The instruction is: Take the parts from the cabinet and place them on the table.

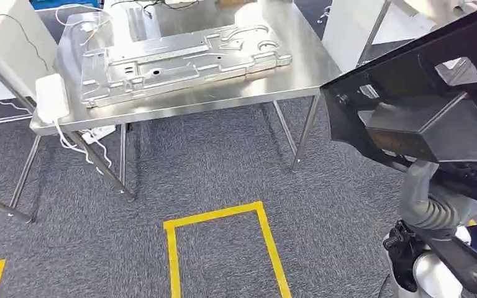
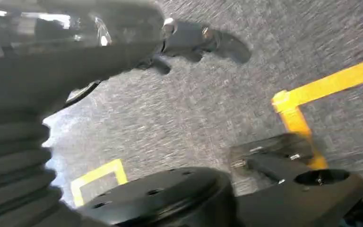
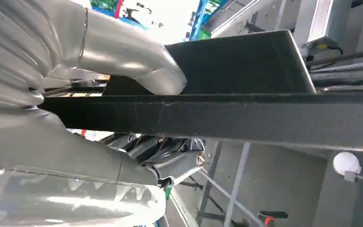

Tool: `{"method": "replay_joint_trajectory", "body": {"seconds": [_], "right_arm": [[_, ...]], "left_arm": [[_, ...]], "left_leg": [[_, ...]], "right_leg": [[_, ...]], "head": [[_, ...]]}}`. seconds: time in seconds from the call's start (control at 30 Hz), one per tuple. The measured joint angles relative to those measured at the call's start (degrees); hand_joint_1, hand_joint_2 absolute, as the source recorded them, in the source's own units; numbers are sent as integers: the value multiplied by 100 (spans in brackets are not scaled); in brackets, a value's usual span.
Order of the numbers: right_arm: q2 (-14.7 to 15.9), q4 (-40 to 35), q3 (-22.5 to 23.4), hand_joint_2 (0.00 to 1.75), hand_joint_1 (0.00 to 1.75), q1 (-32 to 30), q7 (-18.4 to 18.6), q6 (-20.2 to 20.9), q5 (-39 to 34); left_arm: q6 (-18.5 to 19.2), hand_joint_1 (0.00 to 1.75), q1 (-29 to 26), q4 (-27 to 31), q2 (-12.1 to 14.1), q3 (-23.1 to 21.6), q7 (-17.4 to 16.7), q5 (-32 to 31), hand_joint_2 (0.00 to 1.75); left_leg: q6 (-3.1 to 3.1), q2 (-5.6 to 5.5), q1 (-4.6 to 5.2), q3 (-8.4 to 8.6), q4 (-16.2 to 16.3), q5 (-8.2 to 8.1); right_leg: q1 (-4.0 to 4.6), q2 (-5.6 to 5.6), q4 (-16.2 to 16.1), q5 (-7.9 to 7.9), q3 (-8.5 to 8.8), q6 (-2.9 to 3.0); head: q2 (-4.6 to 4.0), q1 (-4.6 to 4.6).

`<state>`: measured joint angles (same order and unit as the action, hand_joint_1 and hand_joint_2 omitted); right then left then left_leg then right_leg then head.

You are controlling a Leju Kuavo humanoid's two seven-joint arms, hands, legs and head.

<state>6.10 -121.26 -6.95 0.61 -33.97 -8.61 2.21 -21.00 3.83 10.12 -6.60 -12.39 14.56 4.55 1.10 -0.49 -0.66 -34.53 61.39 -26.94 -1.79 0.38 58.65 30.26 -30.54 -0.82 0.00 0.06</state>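
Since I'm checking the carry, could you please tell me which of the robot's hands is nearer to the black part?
Right. The right hand grips the black part, thumb on one face and fingers on the other. The left hand hangs over the carpet, holding nothing.

Steel table point(image 1: 310, 77) stands ahead, on the carpet. On it, a large stamped metal panel point(image 1: 180, 62) lies flat across the middle, a power adapter point(image 1: 51, 97) at the left edge beside it, its cable dropping below. Before the table, a tape outline point(image 1: 220, 217) on the floor. Far right, the black part point(image 1: 422, 118) held up in the right hand point(image 3: 137, 66).
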Motion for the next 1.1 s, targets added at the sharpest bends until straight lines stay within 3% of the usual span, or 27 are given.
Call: {"method": "replay_joint_trajectory", "body": {"seconds": [0.03,0.13,0.2,0.23,0.3,0.33,0.37,0.4,0.43,0.5,0.57,0.63,0.7,0.73,0.8,0.83,0.87,0.9,1.0,1.07,1.1], "right_arm": [[-2,0,0,175,175,8,-4,-4,0],[-4,0,15,175,175,-2,2,-20,0],[-4,-2,28,175,175,-6,2,-26,2],[-2,-2,31,175,175,0,-2,-35,4],[7,-2,48,175,175,-16,-4,-44,2],[7,-2,55,175,175,-30,-2,-44,2],[9,-2,70,175,175,-35,0,-44,2],[11,-2,83,175,175,-33,2,-46,4],[13,-2,96,175,175,-33,2,-46,7],[13,-2,116,175,175,-30,2,-46,11],[22,-13,122,175,175,-26,9,-44,20],[26,-13,129,175,175,-39,17,-46,20],[26,-17,142,175,175,-33,20,-46,20],[26,-17,149,175,175,-27,17,-46,20],[26,-17,160,175,175,-32,18,-46,20],[26,-17,171,175,175,-34,20,-46,20],[26,-17,173,175,175,-38,22,-44,20],[24,-17,175,175,175,-42,24,-41,17],[24,-17,192,175,175,-47,17,-28,7],[22,-20,205,175,175,-51,11,-7,0],[20,-22,221,175,175,-61,11,4,-2]], "left_arm": [[0,0,-5,-11,0,0,-4,0,175],[-2,0,-6,-11,0,0,0,-9,175],[-4,0,6,-9,2,0,-2,-13,175],[-4,0,6,-9,2,0,0,-15,175],[-2,0,1,-9,2,0,-2,-24,175],[-2,0,2,-9,2,0,-7,-26,175],[-2,0,3,-9,2,0,-9,-28,175],[2,0,2,-9,2,0,-15,-35,175],[4,0,2,-9,0,-2,-15,-44,175],[7,0,1,-9,-2,-11,-17,-46,175],[7,0,12,-9,-2,-11,-22,-48,175],[11,0,3,-9,-2,-13,-33,-52,175],[13,0,8,-2,-2,-13,-35,-55,175],[13,0,11,-2,-2,-13,-35,-55,175],[13,0,8,-2,-2,-11,-35,-46,175],[13,0,14,0,-2,-9,-24,-44,175],[13,0,36,2,-2,-11,-22,-44,175],[13,0,40,2,-2,-11,-24,-44,175],[9,0,33,2,-2,-11,-39,-46,175],[-2,0,23,-2,-2,-11,-41,-44,175],[-4,0,26,0,-2,-11,-42,-46,175]], "left_leg": [[3,-3,46,24,-68,-42],[-49,-15,66,12,-133,-124],[-122,-12,9,88,-229,-102],[-152,-8,7,102,-230,-115],[-190,6,9,121,-229,-143],[-200,7,9,129,-227,-155],[-201,4,9,147,-227,-169],[-200,-4,6,176,-227,-191],[-191,-13,1,215,-227,-215],[-131,-30,-6,297,-227,-278],[-68,-36,34,268,-211,-308],[-47,-26,37,295,-247,-308],[18,-13,7,332,-173,-389],[17,-2,17,234,75,-524],[28,-3,10,-245,1040,-938],[33,-3,10,-466,1453,-1066],[35,-2,8,-592,1644,-1054],[35,-1,2,-569,1543,-901],[26,9,-30,1,115,-30],[18,-7,7,98,-129,-168],[0,-14,12,69,-96,-166]], "right_leg": [[61,13,27,18,-6,-34],[18,6,-47,-4,-24,-113],[22,2,48,93,-55,-159],[28,3,336,249,-194,-162],[26,2,1292,612,-726,-169],[27,2,1646,684,-952,-175],[26,2,1755,614,-1071,-181],[21,2,1575,400,-1033,-182],[18,1,1181,114,-885,-183],[16,-4,200,-414,-472,-176],[49,5,61,-279,-392,-162],[54,17,59,-257,-395,-124],[0,9,10,-246,-307,-60],[-5,-5,8,-219,-271,-15],[-1,-24,9,-182,-229,33],[0,-24,9,-171,-217,41],[-1,-23,10,-155,-198,39],[-7,-17,10,-131,-164,30],[-31,15,14,-32,-14,-32],[13,26,37,5,-36,-93],[-1,23,9,-14,-43,-127]], "head": [[0,-7],[0,-2],[0,18],[0,44],[0,134],[0,147],[0,168],[0,188],[0,212],[0,271],[0,306],[0,227],[0,195],[0,157],[0,57],[0,44],[0,39],[0,35],[0,9],[0,-26],[0,6]]}}
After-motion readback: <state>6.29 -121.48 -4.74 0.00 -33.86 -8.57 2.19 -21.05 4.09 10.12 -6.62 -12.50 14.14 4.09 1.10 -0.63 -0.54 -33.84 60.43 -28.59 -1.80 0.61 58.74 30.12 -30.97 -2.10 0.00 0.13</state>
